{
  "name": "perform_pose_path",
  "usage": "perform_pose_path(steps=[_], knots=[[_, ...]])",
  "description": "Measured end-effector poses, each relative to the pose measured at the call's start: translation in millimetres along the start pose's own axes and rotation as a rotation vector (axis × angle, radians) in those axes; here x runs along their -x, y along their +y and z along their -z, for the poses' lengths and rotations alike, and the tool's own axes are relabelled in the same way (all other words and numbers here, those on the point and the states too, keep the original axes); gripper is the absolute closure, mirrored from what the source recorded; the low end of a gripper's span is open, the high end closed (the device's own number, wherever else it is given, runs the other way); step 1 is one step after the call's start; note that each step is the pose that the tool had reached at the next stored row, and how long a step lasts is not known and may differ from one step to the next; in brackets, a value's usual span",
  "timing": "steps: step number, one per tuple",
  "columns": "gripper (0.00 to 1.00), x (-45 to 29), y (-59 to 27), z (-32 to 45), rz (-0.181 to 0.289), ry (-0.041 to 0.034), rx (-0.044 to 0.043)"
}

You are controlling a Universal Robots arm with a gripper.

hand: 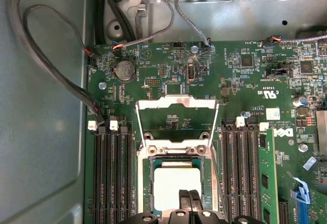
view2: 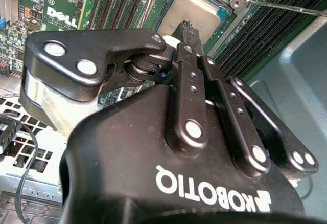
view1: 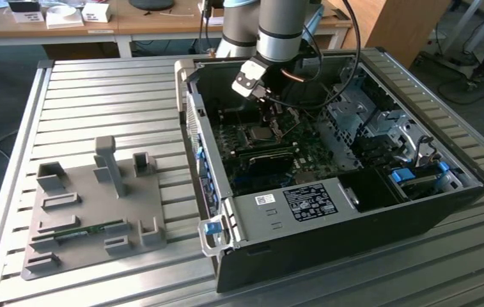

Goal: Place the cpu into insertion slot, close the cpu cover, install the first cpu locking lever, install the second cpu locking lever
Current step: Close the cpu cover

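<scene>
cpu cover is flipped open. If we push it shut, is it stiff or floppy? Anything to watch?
Probably stiff: the cpu cover looks like thin sheet metal, though its large window leaves slim side rails that might flex. It likely swings rather than slides, being hinged at the insertion slot edge. Bare metal, so possibly slippery to push.

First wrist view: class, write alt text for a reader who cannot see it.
The cpu sits in the insertion slot of a green motherboard, with the shut gripper poised over it. The cpu cover is swung open, clear of the cpu.
</scene>
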State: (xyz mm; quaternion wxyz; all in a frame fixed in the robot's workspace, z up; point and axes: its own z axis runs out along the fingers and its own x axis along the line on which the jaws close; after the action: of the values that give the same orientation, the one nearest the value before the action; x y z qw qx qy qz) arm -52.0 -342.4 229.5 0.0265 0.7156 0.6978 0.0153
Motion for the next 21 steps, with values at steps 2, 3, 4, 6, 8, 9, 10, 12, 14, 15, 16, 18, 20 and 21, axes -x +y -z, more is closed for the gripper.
perform_pose_path(steps=[2, 3, 4, 6, 8, 9, 10, 12, 14, 15, 16, 18, 20, 21], knots=[[0.89, 0.0, 0.0, -0.1, 0.0, 0.0, 0.0], [0.89, 0.0, 0.0, -0.1, 0.0, 0.0, 0.0], [0.89, 0.0, 0.0, -0.1, 0.0, 0.0, 0.0], [0.89, 0.0, 0.0, 0.3, 0.0, 0.0001, 0.0001], [0.89, 0.0, 0.1, 1.4, 0.0, 0.0, 0.0], [0.89, 0.0, 0.1, 2.2, 0.0, 0.0001, 0.0], [0.89, 0.1, 0.2, 3.2, 0.0, 0.0, 0.0], [0.89, 0.1, 0.3, 5.5, 0.0, 0.0, 0.0], [0.89, 0.1, 0.5, 8.7, 0.0, 0.0, 0.0], [0.89, 0.2, 0.6, 10.4, 0.0, 0.0, 0.0], [0.89, 0.2, 0.7, 12.2, 0.0, 0.0, 0.0], [0.89, 0.3, 0.9, 15.9, 0.0, 0.0, 0.0], [0.89, 0.3, 1.2, 19.5, 0.0, 0.0, 0.0], [0.89, 0.3, 1.3, 21.2, 0.0, 0.0, 0.0]])
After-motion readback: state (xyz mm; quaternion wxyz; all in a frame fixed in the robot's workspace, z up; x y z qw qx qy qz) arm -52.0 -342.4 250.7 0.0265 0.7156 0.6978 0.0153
